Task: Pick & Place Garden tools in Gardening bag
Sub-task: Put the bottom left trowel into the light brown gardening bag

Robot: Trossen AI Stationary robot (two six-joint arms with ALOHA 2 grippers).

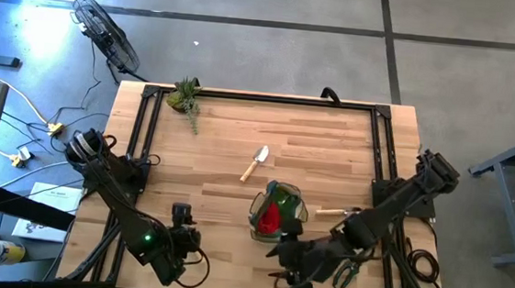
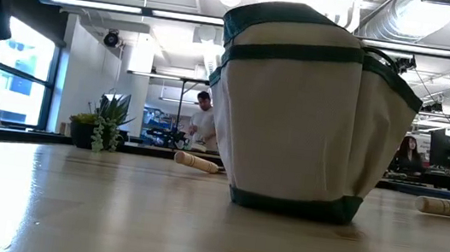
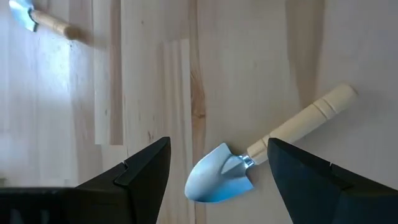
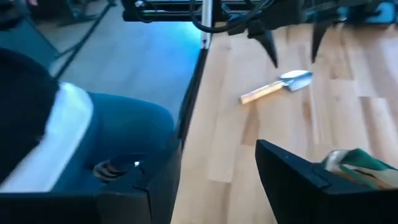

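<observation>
While the red glove sits in the gardening bag, our open left gripper hovers over a trowel, right gripper open

We see green-trimmed bag upright near desk front, red glove inside; wooden-handled trowel flat behind; second wooden handle beside bag.

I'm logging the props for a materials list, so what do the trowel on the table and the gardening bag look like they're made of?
The trowel: a shiny silver blade that reflects light, likely polished metal, on a pale, matte handle that looks like unfinished wood. The gardening bag: soft woven fabric, probably canvas, judging by its stitched seams and slightly slumped cream panels with dark-green trim. The left gripper hovers open over the trowel.
</observation>
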